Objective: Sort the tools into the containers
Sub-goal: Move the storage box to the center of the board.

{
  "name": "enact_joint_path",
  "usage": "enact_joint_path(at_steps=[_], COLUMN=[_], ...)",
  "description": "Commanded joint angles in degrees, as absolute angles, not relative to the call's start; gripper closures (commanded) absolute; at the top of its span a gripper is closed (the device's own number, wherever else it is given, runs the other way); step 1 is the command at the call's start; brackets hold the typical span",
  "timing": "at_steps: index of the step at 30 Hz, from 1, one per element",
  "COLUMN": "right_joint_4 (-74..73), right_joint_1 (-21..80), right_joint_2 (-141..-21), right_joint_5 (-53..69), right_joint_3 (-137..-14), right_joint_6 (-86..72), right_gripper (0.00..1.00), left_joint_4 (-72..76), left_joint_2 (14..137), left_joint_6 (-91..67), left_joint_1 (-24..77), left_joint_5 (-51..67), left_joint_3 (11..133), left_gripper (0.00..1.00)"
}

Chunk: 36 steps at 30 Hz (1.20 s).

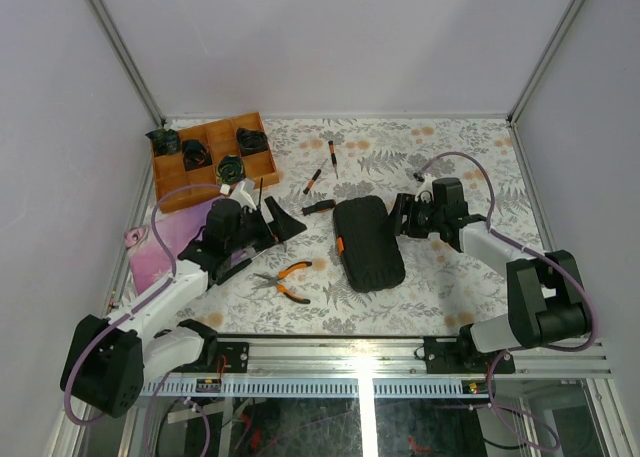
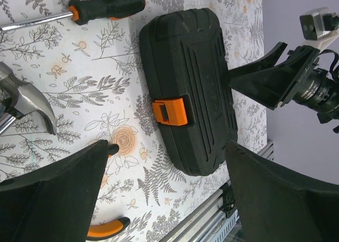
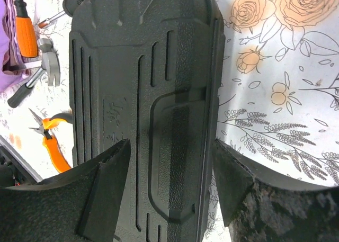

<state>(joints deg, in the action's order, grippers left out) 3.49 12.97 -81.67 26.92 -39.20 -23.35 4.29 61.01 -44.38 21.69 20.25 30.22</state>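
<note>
Currently, tool case (image 1: 368, 243) latched shut, lying between both grippers. Left gripper (image 1: 282, 223) spread wide, empty, case just ahead of it. Right gripper (image 1: 404, 216) spread above case's edge, no grip seen. Hammer (image 2: 26, 101), pliers (image 1: 288, 277), screwdriver (image 2: 106, 6) and small drivers (image 1: 333, 157) loose beside left gripper. Nothing sorted; case needs opening first.

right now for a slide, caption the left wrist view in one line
Open left gripper facing the closed black tool case, screwdriver and hammer loose beside it.
</note>
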Motion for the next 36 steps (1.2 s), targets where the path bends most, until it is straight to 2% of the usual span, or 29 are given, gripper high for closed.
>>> enact_joint_path(at_steps=[1,16,23,34,36], right_joint_4=[4.75,6.14,8.26,9.37,9.49], right_joint_1=[12.78,12.77,12.67,12.05,11.98], right_joint_2=[-82.65,-88.06,-89.11,-88.88,-89.22], right_joint_5=[29.87,27.02,27.68,26.96,27.05], right_joint_3=[-41.76,-40.01,-37.66,-35.64,-35.6], right_joint_6=[-21.56,-27.1,-29.17,-30.05,-30.04], right_gripper=[0.32,0.44,0.49,0.53,0.53], left_joint_4=[6.65,7.59,13.76,16.55,16.05], left_joint_2=[60.51,57.99,59.5,63.68,64.73], left_joint_6=[-44.03,-44.27,-48.49,-51.85,-52.02], left_joint_1=[21.23,21.27,21.25,23.34,25.33], left_joint_5=[22.42,23.91,25.17,17.98,15.19], left_joint_3=[28.82,26.07,25.0,26.83,27.42], left_gripper=[0.11,0.11,0.09,0.06,0.0])
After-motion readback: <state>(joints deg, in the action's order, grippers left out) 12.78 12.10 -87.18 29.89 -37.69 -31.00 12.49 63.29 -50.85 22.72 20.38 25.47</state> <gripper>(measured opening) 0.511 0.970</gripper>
